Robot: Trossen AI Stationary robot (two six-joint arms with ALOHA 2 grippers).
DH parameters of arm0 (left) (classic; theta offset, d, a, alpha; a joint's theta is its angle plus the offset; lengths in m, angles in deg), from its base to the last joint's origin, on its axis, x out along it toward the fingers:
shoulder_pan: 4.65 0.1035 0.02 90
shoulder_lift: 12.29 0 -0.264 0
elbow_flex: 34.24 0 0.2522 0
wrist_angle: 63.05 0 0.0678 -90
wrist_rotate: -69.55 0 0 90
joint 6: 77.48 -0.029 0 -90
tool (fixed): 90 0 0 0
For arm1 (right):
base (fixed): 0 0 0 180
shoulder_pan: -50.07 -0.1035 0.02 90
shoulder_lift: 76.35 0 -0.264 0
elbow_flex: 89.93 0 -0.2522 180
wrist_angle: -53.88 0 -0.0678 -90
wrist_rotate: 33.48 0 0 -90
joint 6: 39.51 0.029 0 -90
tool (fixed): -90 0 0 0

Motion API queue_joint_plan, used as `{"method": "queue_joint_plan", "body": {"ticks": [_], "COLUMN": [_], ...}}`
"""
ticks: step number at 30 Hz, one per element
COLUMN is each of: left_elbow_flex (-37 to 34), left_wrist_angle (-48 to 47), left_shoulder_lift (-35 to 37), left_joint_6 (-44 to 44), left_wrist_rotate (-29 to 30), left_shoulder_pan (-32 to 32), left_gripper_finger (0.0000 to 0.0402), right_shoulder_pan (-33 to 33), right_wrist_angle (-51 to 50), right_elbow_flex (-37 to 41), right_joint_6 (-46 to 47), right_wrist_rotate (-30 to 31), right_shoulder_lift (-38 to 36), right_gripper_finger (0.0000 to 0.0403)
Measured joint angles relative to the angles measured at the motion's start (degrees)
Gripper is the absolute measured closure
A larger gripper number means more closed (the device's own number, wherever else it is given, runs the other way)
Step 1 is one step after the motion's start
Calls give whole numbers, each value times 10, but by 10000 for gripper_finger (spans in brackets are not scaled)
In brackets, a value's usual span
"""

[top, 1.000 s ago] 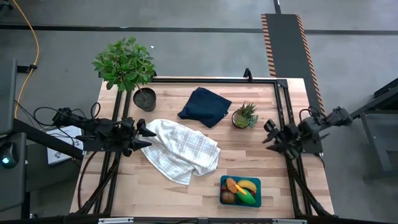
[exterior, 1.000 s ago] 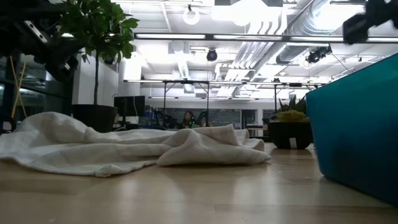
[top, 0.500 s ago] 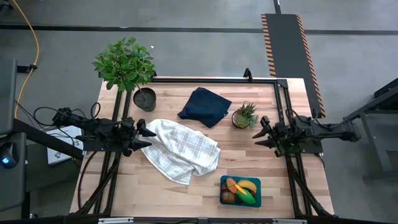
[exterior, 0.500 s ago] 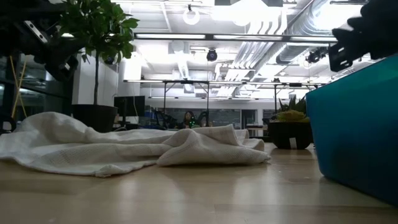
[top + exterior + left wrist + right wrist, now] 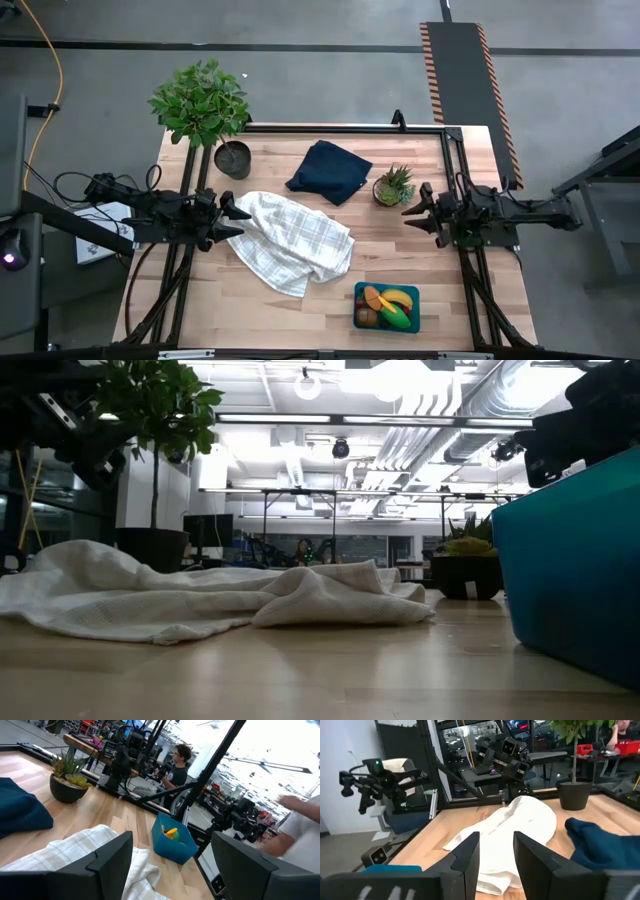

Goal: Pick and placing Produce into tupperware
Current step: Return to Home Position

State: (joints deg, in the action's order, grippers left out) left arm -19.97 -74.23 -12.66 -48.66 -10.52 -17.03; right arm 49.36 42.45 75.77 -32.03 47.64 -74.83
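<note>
Fingers released and empty, the right gripper [image 5: 410, 217] hovers just right of the spiky plant [image 5: 394, 185] and is clear of it; the left gripper [image 5: 243, 222] rests, fingers spread, at the towel's [image 5: 295, 245] left edge.

Light wood-plank table [image 5: 200, 300], rect., black frame rails along far & side edges. Clock as seen from above, 12 = far edge. Ctr, spreading toward 8: white checked cloth [image 5: 292, 243], rumpled, lying flat on wood. At 12: dark navy cloth [image 5: 329, 170], folded, just apart from white one. Approx. 1–2: small spiky green plant [image 5: 394, 186] in round pot. At 10–11, near corner: dark pot [image 5: 232, 159] w/ big leafy plant. At 5, near front edge: teal tupperware [image 5: 357, 293].
</note>
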Motion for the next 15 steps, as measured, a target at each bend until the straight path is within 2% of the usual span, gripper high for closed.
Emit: {"method": "queue_joint_plan", "body": {"ticks": [7,15], "left_elbow_flex": [0,0], "left_wrist_angle": [0,0], "left_shoulder_lift": [0,0], "left_joint_6": [0,0], "left_wrist_rotate": [0,0], "left_shoulder_pan": [0,0], "left_gripper_finger": [142,142], "right_shoulder_pan": [0,0], "right_wrist_angle": [0,0], "right_elbow_flex": [0,0], "right_joint_6": [44,42], "right_wrist_rotate": [1,2], "right_shoulder_lift": [0,0], "right_gripper_finger": [292,292]}}
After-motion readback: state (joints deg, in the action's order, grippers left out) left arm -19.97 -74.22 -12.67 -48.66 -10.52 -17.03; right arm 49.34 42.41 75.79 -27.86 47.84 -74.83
